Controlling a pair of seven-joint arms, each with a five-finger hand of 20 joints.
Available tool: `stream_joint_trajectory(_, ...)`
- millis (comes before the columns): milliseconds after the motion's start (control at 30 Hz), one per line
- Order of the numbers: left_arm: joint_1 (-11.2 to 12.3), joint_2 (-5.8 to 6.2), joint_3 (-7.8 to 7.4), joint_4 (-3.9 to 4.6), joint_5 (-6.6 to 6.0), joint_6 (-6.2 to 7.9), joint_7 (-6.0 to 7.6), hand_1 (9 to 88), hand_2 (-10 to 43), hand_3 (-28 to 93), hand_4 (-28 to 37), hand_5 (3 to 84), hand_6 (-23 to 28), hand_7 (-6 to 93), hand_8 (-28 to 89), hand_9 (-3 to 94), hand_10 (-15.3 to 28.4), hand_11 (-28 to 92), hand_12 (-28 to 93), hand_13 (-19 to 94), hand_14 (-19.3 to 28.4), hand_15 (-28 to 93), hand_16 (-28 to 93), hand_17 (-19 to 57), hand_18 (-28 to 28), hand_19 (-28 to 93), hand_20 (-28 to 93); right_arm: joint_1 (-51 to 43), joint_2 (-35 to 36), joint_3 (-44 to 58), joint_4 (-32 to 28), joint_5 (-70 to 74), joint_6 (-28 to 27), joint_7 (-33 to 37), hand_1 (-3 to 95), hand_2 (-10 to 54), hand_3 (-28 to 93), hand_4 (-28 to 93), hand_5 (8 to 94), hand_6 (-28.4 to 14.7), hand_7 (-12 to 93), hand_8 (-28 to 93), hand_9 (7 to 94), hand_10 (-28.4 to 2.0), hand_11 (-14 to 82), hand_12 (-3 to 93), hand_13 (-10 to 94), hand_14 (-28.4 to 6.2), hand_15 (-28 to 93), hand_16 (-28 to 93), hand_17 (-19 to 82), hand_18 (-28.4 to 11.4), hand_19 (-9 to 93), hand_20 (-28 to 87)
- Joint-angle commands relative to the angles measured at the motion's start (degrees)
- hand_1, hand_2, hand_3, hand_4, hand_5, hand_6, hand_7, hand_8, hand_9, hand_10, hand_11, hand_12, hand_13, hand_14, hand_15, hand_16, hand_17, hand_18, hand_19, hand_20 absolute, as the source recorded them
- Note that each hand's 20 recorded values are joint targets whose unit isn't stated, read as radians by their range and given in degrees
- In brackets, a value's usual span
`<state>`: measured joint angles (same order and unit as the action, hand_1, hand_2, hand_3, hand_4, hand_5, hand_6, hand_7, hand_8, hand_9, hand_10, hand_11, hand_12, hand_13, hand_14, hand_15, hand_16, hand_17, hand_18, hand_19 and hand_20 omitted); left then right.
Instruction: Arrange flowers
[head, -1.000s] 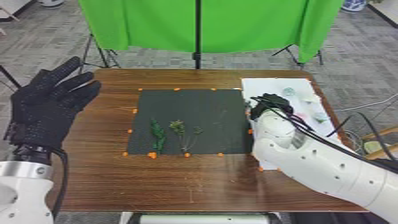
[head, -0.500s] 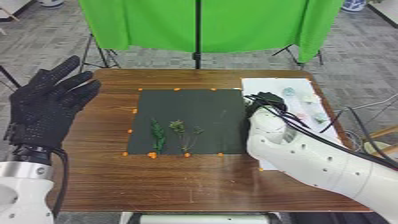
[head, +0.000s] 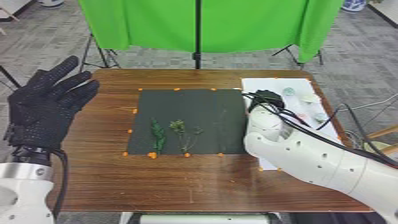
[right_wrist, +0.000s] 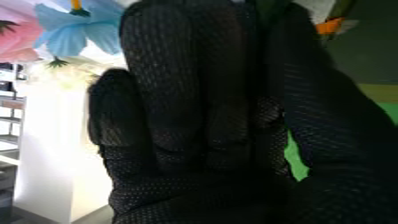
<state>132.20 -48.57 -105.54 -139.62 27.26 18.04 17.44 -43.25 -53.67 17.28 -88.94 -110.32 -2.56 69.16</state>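
On the dark mat (head: 200, 112) lie a long green leafy sprig (head: 158, 135) and a thin branching sprig (head: 178, 131). Blue (head: 288, 91), pale (head: 309, 99) and pink (head: 320, 117) flowers rest on the white board (head: 266, 83). My right hand (head: 266, 99) is low where mat and board meet, left of these flowers. The right wrist view has my right hand (right_wrist: 191, 100) with fingers partly curled, near a blue flower (right_wrist: 75, 32) and a pink one (right_wrist: 13, 32); something dark green partly shows between fingers and thumb. My left hand (head: 49, 102), open, is raised at the table's left side.
Orange markers (head: 153, 155) edge the mat on the brown table (head: 178, 185). Black cables run along my right forearm. Behind the table hangs a green cloth (head: 151, 25) on a stand, and a thin cable loops off the right side.
My right forearm has swung left toward the mat, and the hand has shifted slightly toward the table's far side. The left hand stays nearly still.
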Motion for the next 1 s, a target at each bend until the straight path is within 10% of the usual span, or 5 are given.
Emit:
stream_joint_trajectory(33, 0.74, -0.83, 0.12, -0.02, -0.31, 0.09, -0.01, 21.4, 9.1, 77, -25.9, 36.7, 10.6, 15.8, -10, 33.8, 21.9, 29, 11, 25, 28.4, 50, -9, -7.0, 28.4, 66, -13, -0.53, 2.42, -2.38, 1.45, -1.99, 4.57, -1.96, 54.9, -9.5, 67, -28, 86.3, -0.3, 21, 6, 93.5, -8.5, 24.1, 24.3, 85, -6.6, 55, 18, 50, -20.3, 93, 17)
stream_joint_trajectory(1000, 0.39, -1.18, 0.24, 0.22, 0.1, -0.01, -1.7, 21.3, 9.3, 77, -26.1, 36.7, 10.6, 15.9, -10, 33.8, 21.8, 29, 11, 25, 28.4, 50, -9, -7.1, 28.4, 66, -12, 4.68, 4.35, -4.91, -4.92, -10.65, 18.07, -4.09, 53.9, -9.5, 74, -28, 87.6, -2.2, 22, 10, 93.7, -9.2, 29.2, 22.8, 85, -6.5, 58, 19, 49, -20.5, 93, 29)
